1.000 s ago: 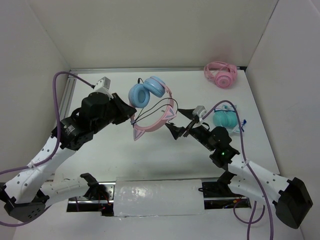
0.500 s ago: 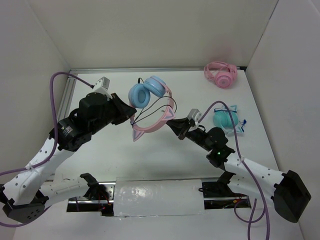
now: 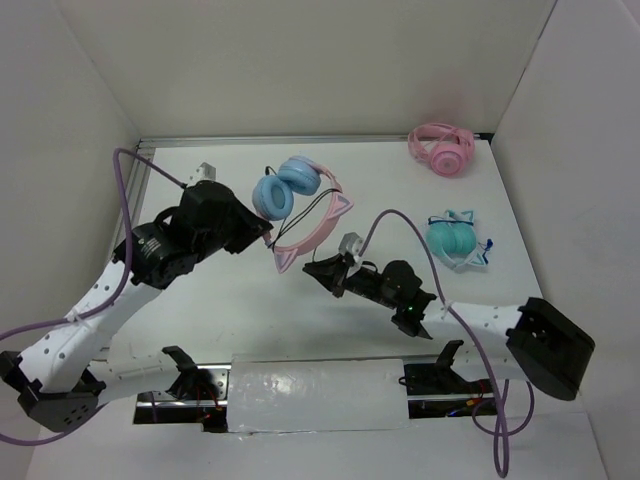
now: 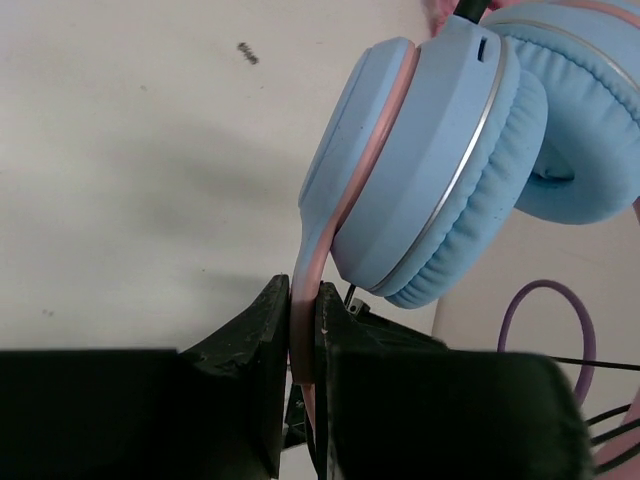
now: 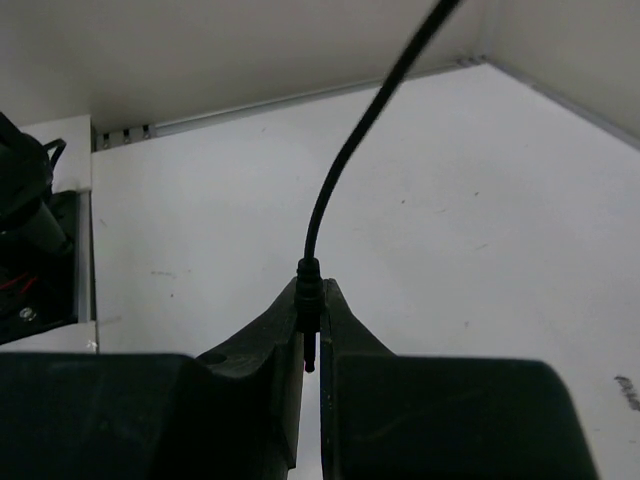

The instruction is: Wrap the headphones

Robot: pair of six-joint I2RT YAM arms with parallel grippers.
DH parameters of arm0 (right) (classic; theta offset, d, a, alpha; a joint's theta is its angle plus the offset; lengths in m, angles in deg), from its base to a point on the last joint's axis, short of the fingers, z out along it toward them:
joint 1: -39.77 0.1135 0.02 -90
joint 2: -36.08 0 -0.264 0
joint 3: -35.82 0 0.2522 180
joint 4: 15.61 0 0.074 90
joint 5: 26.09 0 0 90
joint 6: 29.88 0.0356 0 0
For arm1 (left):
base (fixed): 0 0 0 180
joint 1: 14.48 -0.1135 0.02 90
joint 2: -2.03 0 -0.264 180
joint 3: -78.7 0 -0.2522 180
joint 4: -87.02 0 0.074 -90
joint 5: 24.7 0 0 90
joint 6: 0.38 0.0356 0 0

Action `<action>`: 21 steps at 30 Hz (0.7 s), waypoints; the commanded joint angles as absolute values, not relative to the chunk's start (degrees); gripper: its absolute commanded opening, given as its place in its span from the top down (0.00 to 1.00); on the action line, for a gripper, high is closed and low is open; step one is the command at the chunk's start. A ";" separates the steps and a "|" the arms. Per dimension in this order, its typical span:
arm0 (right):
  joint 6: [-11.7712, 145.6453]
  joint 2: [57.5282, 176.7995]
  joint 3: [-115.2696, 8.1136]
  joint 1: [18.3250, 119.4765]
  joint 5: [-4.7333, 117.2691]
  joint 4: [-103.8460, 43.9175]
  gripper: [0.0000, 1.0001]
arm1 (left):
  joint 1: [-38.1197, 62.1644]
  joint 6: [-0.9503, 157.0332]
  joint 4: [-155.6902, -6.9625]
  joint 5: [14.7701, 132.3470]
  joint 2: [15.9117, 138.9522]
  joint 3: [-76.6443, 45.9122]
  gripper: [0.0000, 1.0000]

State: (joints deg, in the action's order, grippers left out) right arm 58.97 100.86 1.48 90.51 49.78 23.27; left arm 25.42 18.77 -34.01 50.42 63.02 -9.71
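Left end effector is clamped shut on the pink band of the headphones, which hang above the table, centre-left, with the blue cups toward the back. Right end effector is pinched nearly closed on the black cable at its plug. Pink set and teal set lie to the right.
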 commanded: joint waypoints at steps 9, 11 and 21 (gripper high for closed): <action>66.88 111.84 1.31 95.32 47.56 38.39 1.00 | 25.78 2.09 -26.67 40.16 73.28 -1.41 1.00; 68.73 112.02 1.58 95.32 48.87 38.31 1.00 | 25.78 -0.63 -24.05 39.55 76.53 -0.18 1.00; 77.43 112.28 1.58 95.23 59.68 27.70 1.00 | 24.99 -13.21 -14.71 39.62 91.49 5.18 1.00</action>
State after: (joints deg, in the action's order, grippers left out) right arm 73.75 111.72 1.15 94.56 55.92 30.18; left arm 25.51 -6.93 -13.64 40.96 89.97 0.69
